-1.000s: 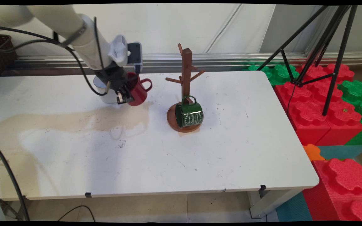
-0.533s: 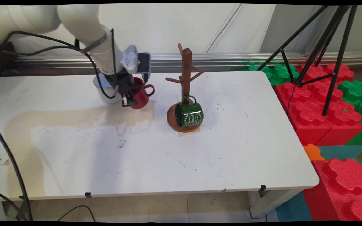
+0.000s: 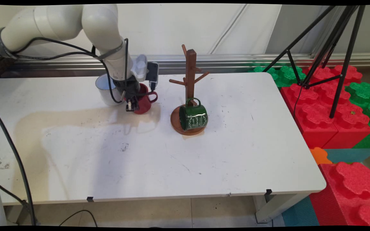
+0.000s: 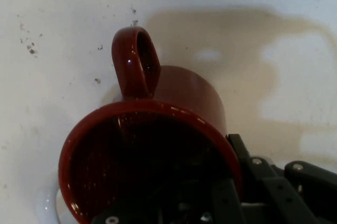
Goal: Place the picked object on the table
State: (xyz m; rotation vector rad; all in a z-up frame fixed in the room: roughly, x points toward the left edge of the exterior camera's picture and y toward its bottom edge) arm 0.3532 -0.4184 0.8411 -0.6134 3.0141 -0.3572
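A: Gripper (image 3: 130,104) is clamped on the red mug (image 3: 143,102), one finger inside the rim and one outside the wall. That pinch lets it carry the mug by its wall.

B: Where is the mug?

A: On the white table (image 3: 159,160), toward 10 o'clock from the middle, with its handle pointing toward 3 o'clock. Whether its base touches the table I cannot tell. In the hand view the red mug (image 4: 152,155) shows its open mouth to the camera, so it sits roughly upright.

B: And around it?

A: A white mug (image 3: 106,91) stands just beside it at 9 o'clock. A wooden mug tree (image 3: 189,83) stands at 3 o'clock, with a green mug (image 3: 193,117) hanging by its handle from a low peg above the round base.

B: Any writing?

A: White script on the green mug, too small to read. Nothing on the red one.
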